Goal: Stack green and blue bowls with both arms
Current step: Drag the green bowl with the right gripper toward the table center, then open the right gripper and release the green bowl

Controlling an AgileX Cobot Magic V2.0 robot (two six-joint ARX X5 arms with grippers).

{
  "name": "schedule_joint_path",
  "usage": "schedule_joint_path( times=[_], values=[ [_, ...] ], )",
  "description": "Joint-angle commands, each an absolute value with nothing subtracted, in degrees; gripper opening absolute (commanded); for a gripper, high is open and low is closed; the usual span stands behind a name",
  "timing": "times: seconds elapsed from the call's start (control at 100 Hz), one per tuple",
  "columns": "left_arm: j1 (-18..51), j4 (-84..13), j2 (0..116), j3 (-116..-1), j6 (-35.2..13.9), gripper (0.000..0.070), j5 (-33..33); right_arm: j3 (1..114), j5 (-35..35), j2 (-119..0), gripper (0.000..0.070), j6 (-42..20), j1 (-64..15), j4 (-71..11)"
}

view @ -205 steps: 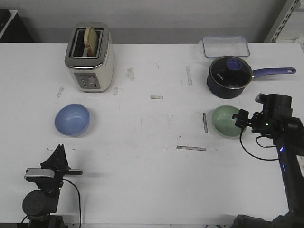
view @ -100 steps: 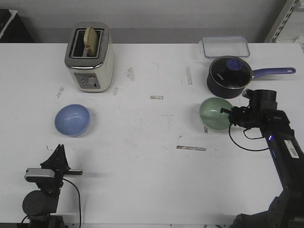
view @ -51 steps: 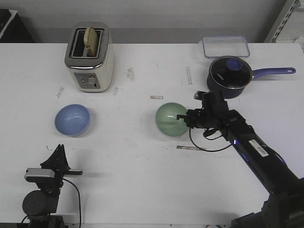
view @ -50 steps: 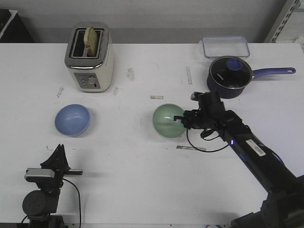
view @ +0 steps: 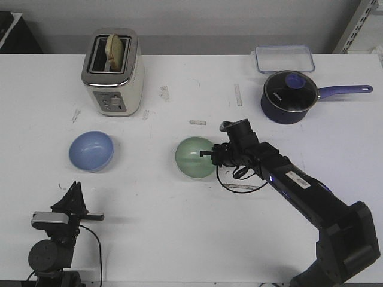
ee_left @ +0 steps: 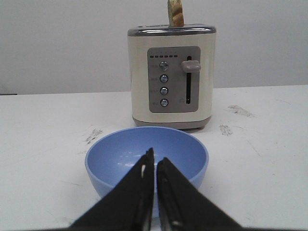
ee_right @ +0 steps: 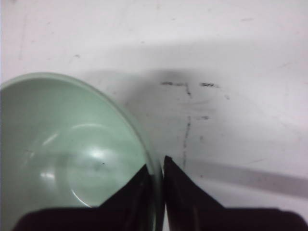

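The pale green bowl (view: 194, 157) is at the table's middle, held by its right rim in my right gripper (view: 213, 154). In the right wrist view the fingers pinch the green bowl's (ee_right: 72, 154) rim at my right gripper (ee_right: 158, 169), one finger inside, one outside. The blue bowl (view: 91, 150) sits on the table at the left, in front of the toaster. My left gripper (view: 74, 190) is near the front edge, in front of the blue bowl (ee_left: 147, 161) in its wrist view. The left gripper (ee_left: 154, 156) has its jaws together and empty.
A cream toaster (view: 112, 72) with bread stands at the back left. A dark navy saucepan (view: 289, 96) with a long handle and a clear lidded container (view: 284, 58) stand at the back right. Tape marks lie on the white table (view: 179, 227).
My right arm has carried the green bowl from the right side, near the saucepan, leftward to the table's middle. The left arm and blue bowl have not moved.
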State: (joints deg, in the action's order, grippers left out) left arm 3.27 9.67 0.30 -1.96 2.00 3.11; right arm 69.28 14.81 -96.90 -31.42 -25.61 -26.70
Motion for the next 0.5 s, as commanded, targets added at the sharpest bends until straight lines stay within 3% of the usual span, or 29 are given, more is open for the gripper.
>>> schedule_joint_path(
  times=[0.0, 0.14, 0.22, 0.31, 0.41, 0.49],
  values=[
    [3.38, 10.37, 0.19, -0.73, 2.15, 0.0001, 3.27, 70.15, 14.90, -98.13, 0.0047, -32.16, -26.09, -25.87],
    [3.38, 10.37, 0.19, -0.73, 2.15, 0.0001, 3.25, 70.15, 14.72, -98.10, 0.0246, -32.14, -26.00, -25.89],
    [3.38, 10.37, 0.19, -0.73, 2.15, 0.0001, 3.27, 70.15, 14.68, -98.08, 0.0298, -32.12, -25.89, -25.65],
    [3.38, 10.37, 0.19, -0.73, 2.15, 0.0001, 3.27, 70.17, 14.57, -97.43, 0.0310, -31.99, -25.71, -25.50],
    [3.38, 10.37, 0.19, -0.73, 2.15, 0.0001, 3.27, 70.17, 14.52, -95.26, 0.0418, -31.46, -24.80, -25.21],
    [3.38, 10.37, 0.19, -0.73, 2.15, 0.0001, 3.27, 70.17, 14.52, -93.32, 0.0438, -31.00, -24.03, -24.45]
  ],
)
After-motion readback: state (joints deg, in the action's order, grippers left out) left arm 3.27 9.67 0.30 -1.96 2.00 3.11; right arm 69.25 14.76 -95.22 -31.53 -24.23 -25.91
